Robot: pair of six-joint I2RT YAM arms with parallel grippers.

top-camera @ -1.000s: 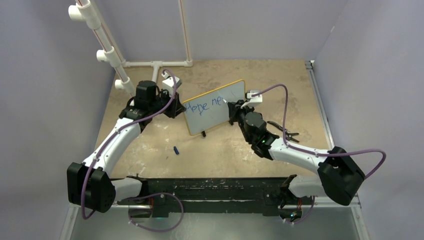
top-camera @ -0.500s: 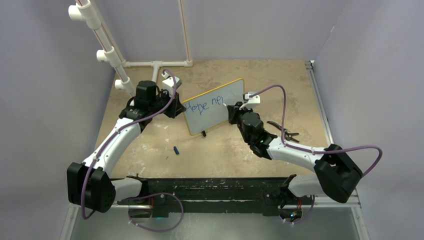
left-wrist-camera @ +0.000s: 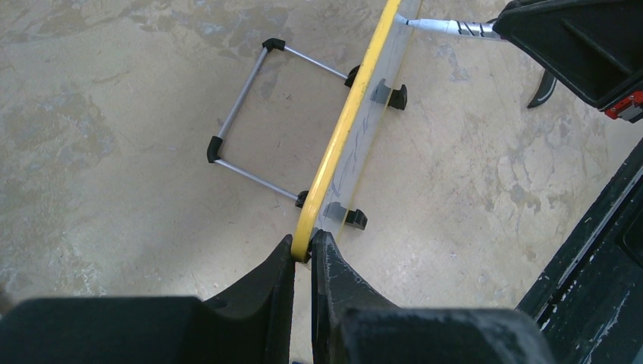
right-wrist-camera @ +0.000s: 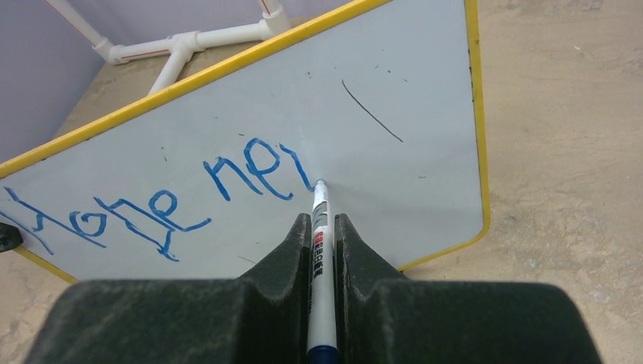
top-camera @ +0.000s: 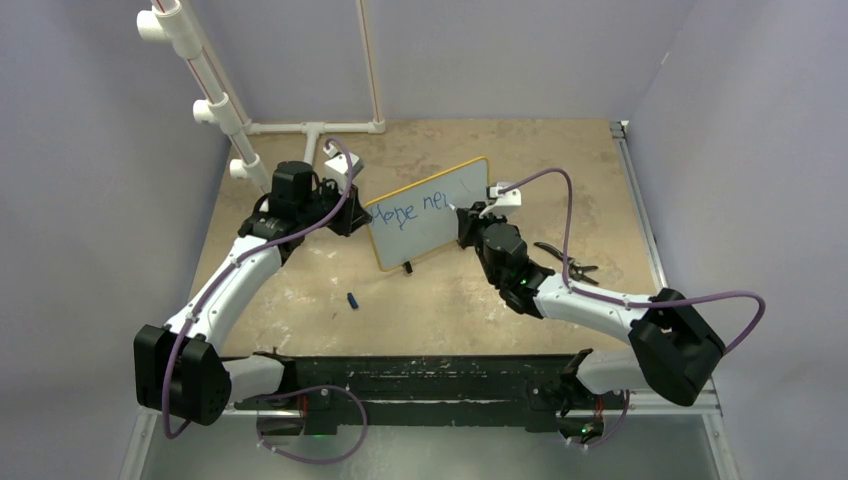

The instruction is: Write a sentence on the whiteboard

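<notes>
From above, your whiteboard [top-camera: 430, 215] stands propped at the centre of the table [top-camera: 480, 295]. Its long axis runs from the left up towards the upper right of the frame, and its white face is turned towards the lower right, where the writing arm can reach it. Your left gripper [top-camera: 352, 218] is clenched on the board's left edge, most likely to brace it against the push of the pen. Your right gripper [top-camera: 462, 222] sits at the right end of the sentence [top-camera: 410, 210].

In the left wrist view you see the board edge-on, a yellow line rising from bottom centre to the top of the frame. Both fingers pinch that frame at its near end. A wire stand [left-wrist-camera: 250, 114] juts out to the left behind the board, and two black feet [left-wrist-camera: 355, 218] point right, so the grip steadies the board and does not carry it. The marker [left-wrist-camera: 447, 27] comes in from the upper right with its tip on the face.

In the right wrist view your fingers are clamped round the marker barrel. Its long axis runs straight up the frame and the tip touches the board. The blue writing reads "Hope ne" plus one further stroke, so I judge you are midway through "never".
</notes>
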